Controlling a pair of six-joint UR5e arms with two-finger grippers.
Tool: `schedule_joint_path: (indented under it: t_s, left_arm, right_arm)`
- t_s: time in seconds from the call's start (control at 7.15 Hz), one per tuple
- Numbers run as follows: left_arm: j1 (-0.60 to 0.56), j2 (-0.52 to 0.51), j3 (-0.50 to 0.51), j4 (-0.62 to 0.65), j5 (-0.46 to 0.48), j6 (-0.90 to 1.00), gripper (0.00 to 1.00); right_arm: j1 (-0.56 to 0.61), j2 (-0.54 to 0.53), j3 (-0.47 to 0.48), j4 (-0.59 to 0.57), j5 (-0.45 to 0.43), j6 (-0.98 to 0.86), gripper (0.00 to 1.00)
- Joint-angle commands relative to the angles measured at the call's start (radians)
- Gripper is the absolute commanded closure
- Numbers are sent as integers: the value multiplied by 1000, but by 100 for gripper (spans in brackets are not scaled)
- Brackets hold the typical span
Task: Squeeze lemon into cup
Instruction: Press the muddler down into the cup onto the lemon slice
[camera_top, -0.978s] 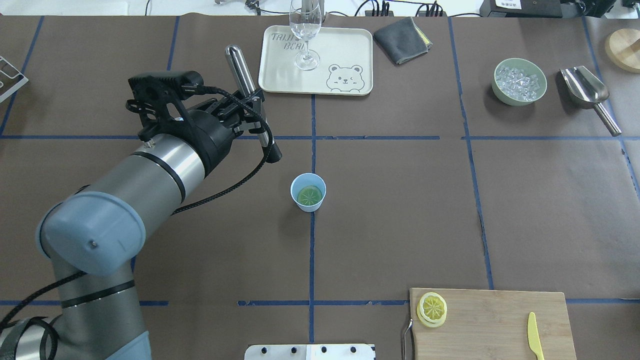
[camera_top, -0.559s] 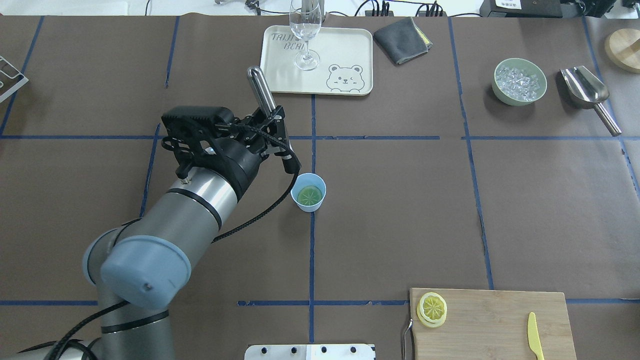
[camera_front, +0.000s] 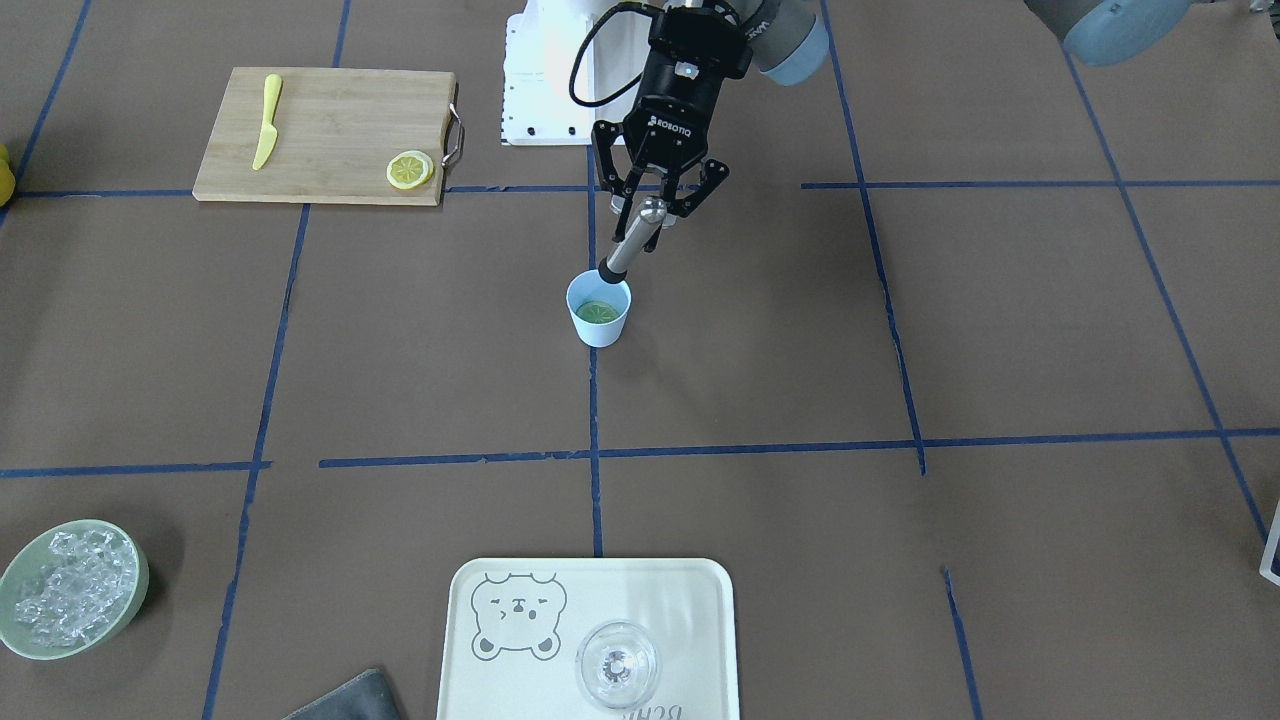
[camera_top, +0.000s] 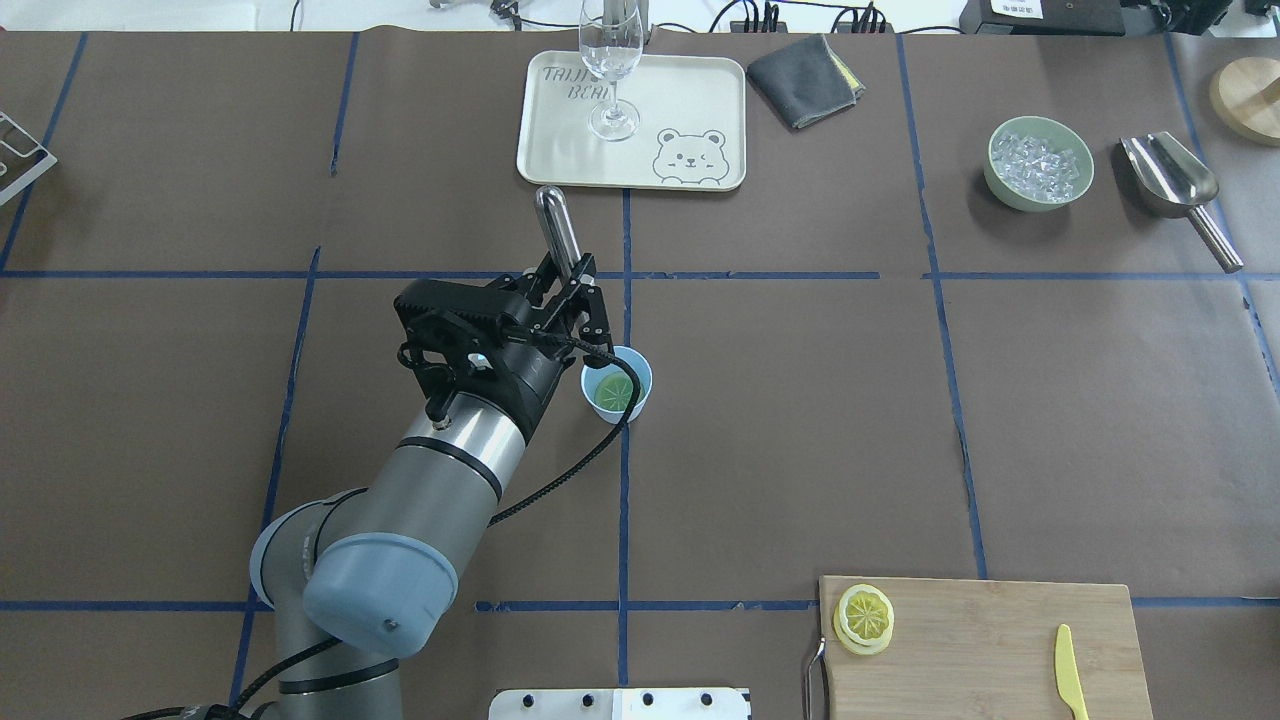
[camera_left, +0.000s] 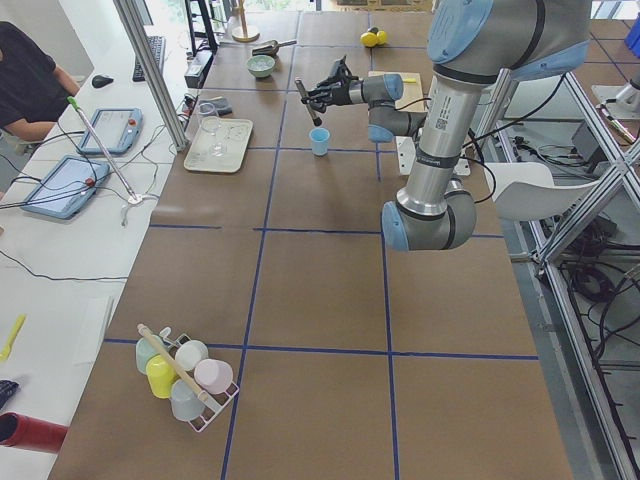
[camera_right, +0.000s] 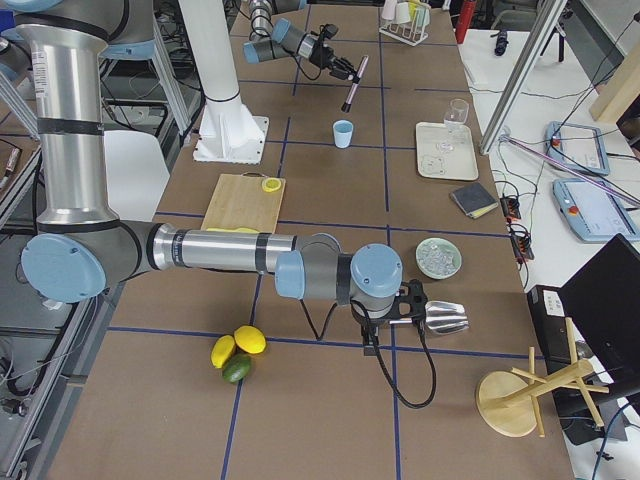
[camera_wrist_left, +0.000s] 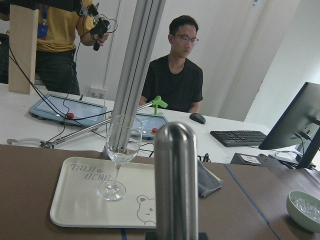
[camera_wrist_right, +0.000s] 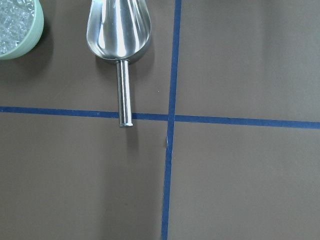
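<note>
The light-blue cup (camera_top: 632, 402) (camera_front: 600, 328) stands at the table's middle, with a lemon slice (camera_top: 617, 392) (camera_front: 598, 311) lying flat inside and looking greenish. My left gripper (camera_top: 578, 292) (camera_front: 656, 210) is shut on a steel muddler (camera_top: 555, 225) (camera_front: 633, 238) (camera_wrist_left: 175, 180), which slants with its black tip at the cup's rim. More lemon slices (camera_top: 865, 615) (camera_front: 410, 170) lie stacked on the cutting board (camera_top: 1000, 640). My right gripper (camera_right: 385, 315) shows only in the exterior right view, beside the scoop; it is open.
A tray (camera_top: 690, 100) with a wine glass (camera_top: 610, 70) sits at the far middle, a grey cloth (camera_top: 805, 80) beside it. Far right are a green bowl of ice (camera_top: 1038, 163) and a steel scoop (camera_top: 1170, 180) (camera_wrist_right: 119, 25). A yellow knife (camera_top: 1070, 672) lies on the board.
My left arm has swung right and nearer to the cup, carrying the muddler. The muddler's black tip has gone from well left of the cup to its rim.
</note>
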Motion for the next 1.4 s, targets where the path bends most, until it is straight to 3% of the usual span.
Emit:
schedule_joint_path:
  t_s: [0.0,0.28,1.26]
  left_arm:
    - [24,-12,35,-3,82,1,100]
    - [49,-23,77,-5,140,1,100]
    - [72,-60,172,-19,141,-9,100]
  right_arm:
    - [0,0,1,1,0,0,0]
    - [0,0,-4,1,0,0,0]
    - [0,-1,-8,1,0,0,0]
